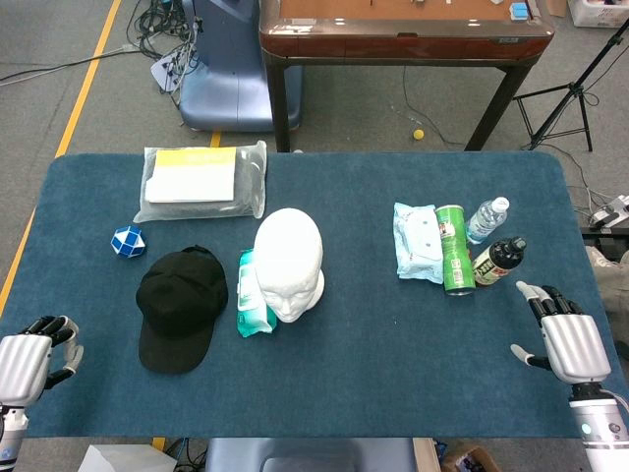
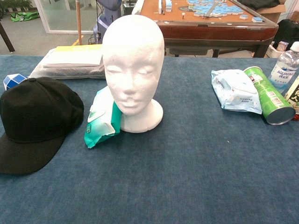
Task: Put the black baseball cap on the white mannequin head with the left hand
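Note:
The black baseball cap (image 1: pixel 181 307) (image 2: pixel 33 122) lies flat on the blue table, brim toward the front edge, left of the white mannequin head (image 1: pixel 289 262) (image 2: pixel 133 69). The head stands upright and bare, facing the front. My left hand (image 1: pixel 29 360) hovers at the table's front left corner, well left of and in front of the cap, fingers apart and holding nothing. My right hand (image 1: pixel 567 336) hovers near the front right edge, fingers spread and empty. Neither hand shows in the chest view.
A green wet-wipe pack (image 1: pixel 253 295) (image 2: pixel 102 118) leans against the head's base beside the cap. A bagged yellow-white pad (image 1: pixel 201 180) and blue-white puzzle ball (image 1: pixel 128 240) lie behind the cap. Wipes (image 1: pixel 417 242), a green can (image 1: pixel 454 250) and two bottles (image 1: pixel 487 218) lie right.

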Controlling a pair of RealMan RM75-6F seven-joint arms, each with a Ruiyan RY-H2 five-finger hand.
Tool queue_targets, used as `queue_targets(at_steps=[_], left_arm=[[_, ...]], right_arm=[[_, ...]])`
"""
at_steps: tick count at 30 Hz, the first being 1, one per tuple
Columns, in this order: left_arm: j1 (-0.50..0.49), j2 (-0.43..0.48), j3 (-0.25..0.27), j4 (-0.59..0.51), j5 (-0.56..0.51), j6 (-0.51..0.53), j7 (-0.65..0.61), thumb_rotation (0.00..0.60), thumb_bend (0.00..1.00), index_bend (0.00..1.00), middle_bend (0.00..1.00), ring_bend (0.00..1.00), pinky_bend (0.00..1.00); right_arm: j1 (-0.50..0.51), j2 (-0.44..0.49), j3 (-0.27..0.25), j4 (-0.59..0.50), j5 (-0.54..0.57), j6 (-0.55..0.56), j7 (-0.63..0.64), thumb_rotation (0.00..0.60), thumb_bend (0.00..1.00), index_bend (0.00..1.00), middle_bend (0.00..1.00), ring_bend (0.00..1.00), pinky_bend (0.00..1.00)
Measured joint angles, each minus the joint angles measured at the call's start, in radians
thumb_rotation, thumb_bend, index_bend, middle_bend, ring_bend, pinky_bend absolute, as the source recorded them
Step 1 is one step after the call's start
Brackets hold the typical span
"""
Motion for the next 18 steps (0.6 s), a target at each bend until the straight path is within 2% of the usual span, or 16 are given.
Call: queue_targets(at_steps=[11, 18], left_arm=[[0.017, 0.003, 0.000, -0.005, 0.007, 0.034, -0.002, 0.600, 0.35, 0.20, 0.45, 0.36, 0.55], [0.018, -0.005, 0.013, -0.004, 0.058, 0.054, 0.002, 0.600, 0.32, 0.20, 0.45, 0.36, 0.55]], right_arm=[[0.019, -0.003, 0.000, -0.017, 0.005, -0.030, -0.035, 0.600, 0.00, 0.12, 0.22, 0.15, 0.32], [0.019, -0.002, 0.003, -0.020, 0.012, -0.027, -0.031, 0.600, 0.00, 0.12, 0.22, 0.15, 0.32]])
